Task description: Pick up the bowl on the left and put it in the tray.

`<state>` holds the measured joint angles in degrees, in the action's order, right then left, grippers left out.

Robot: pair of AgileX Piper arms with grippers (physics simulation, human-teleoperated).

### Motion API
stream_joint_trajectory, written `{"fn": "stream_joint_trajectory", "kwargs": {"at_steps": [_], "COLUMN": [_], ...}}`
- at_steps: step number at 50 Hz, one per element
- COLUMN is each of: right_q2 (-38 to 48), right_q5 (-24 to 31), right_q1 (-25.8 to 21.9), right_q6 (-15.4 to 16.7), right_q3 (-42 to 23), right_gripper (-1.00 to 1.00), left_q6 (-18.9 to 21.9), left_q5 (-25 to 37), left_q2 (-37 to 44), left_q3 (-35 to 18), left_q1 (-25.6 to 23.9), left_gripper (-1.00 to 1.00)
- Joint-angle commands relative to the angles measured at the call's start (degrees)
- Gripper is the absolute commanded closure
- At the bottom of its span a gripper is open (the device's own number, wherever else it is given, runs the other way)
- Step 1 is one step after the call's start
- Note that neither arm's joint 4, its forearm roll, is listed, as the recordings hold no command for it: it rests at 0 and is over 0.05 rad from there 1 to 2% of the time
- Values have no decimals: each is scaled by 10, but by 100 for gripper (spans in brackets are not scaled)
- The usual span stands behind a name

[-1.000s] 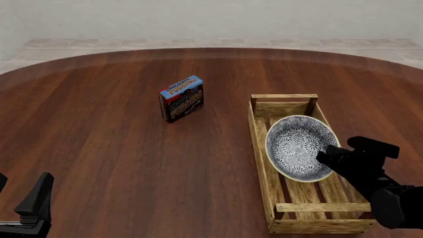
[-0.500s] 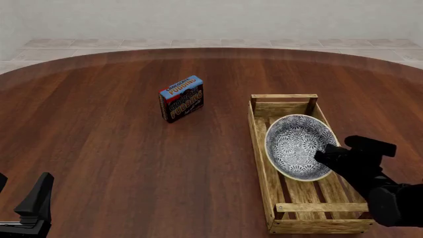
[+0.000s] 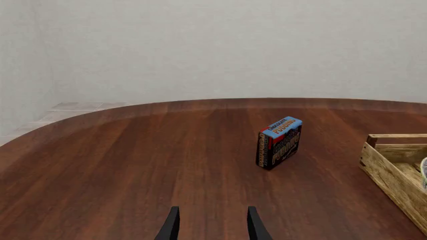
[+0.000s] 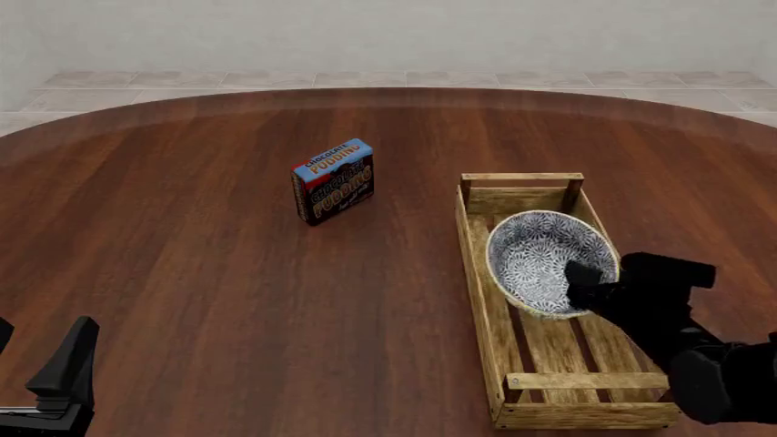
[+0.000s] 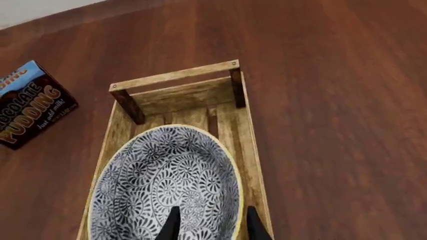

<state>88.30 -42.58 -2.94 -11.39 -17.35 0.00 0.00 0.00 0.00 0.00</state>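
blue-patterned bowl [image 4: 543, 263] sits inside the tray [image 4: 486, 314]; right end effector [image 4: 591, 287] is open astride its near rim, pulling back remaining.

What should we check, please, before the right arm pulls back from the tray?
1. Bowl inside the tray walls: ok, sitting in the far half.
2. Bowl resting flat on the slats: cannot tell; it looks tilted in the front view.
3. Right end effector at the bowl's near rim: ok, one finger inside and one outside.
4. Grip released: ok, the fingers are open astride the rim.
5. Pudding box clear of the withdrawal path: ok, upright well left of the tray.
6. Left end effector out of the way: ok, open and holding nothing.
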Motion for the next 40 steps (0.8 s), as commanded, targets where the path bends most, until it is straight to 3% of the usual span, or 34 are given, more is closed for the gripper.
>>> {"fn": "stream_joint_trajectory", "kwargs": {"at_steps": [1,21,26,27,29,31,40], "right_q2": [-1,-10,-18,-32,-26,-52,-82], "right_q5": [0,-2,-2,-5,0,2,26], "right_q1": [-20,-18,-13,-9,-10,-3,-3], "right_q6": [3,9,16,33,23,40,42], "right_q3": [12,19,20,25,21,25,25], "right_gripper": [-100,-100,-100,-100,-100,-100,-100], "left_q6": [0,0,0,0,0,0,0], "left_q5": [0,0,0,0,0,0,0], "left_q2": [0,0,0,0,0,0,0], "left_q3": [0,0,0,0,0,0,0], "left_q1": [0,0,0,0,0,0,0], "left_gripper": [-100,-100,-100,-100,-100,-100,-100]}}
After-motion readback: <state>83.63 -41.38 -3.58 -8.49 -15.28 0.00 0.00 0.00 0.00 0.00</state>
